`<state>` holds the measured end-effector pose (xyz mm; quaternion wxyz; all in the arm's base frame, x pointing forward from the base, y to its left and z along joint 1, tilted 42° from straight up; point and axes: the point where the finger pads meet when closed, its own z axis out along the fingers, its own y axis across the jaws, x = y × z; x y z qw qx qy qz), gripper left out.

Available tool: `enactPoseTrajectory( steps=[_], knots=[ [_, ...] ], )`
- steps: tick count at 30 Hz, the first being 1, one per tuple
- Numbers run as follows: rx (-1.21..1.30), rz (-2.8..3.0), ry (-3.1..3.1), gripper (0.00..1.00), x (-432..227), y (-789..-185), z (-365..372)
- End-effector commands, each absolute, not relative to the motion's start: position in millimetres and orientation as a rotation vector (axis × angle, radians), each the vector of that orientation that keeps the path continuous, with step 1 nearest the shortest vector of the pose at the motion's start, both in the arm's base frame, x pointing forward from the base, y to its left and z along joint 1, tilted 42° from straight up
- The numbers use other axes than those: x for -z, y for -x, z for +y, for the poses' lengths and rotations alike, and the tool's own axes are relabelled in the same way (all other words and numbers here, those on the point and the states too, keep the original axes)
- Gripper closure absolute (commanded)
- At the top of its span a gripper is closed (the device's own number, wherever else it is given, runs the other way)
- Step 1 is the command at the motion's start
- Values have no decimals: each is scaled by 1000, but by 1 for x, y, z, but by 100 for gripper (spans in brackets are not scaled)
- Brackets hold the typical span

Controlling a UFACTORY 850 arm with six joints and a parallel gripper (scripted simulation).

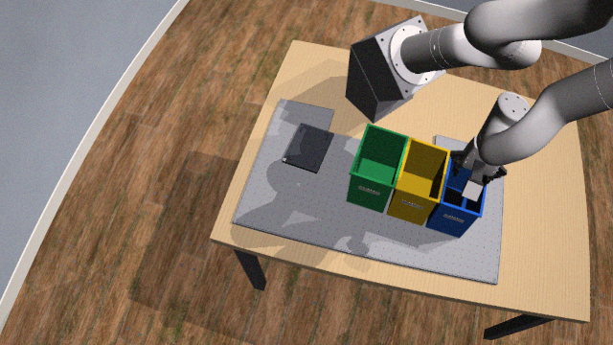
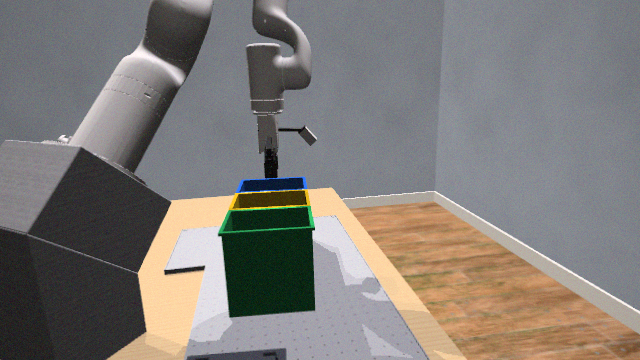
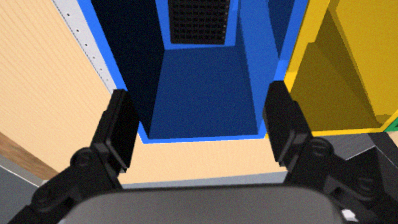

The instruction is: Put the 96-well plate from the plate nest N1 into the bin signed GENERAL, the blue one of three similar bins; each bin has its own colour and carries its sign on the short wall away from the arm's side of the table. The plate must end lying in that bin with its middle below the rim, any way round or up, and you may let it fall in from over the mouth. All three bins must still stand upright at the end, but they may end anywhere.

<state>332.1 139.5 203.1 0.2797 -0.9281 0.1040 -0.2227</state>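
The blue bin [image 1: 463, 205] stands at the right end of a row of three. The black 96-well plate [image 3: 200, 21] is inside it, seemingly leaning against the far short wall, below the rim; it also shows as a dark shape in the bin in the top view [image 1: 452, 196]. My gripper [image 3: 199, 100] [image 2: 270, 167] is open and empty, hanging above the near end of the blue bin's mouth. The dark plate nest N1 [image 1: 308, 147] lies empty at the left of the grey mat.
The yellow bin [image 1: 421, 181] touches the blue one, and the green bin [image 1: 378, 168] stands beside the yellow. All three are upright. The arm's dark base block [image 1: 383, 77] sits at the table's back.
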Motion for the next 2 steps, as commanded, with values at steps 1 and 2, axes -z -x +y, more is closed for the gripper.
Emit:
enactPoseTrajectory(
  steps=[1, 2],
  knots=[
    [595, 279, 2488, 0, -204, -332, 139],
    [595, 279, 2488, 0, -204, -332, 139]
  ],
)
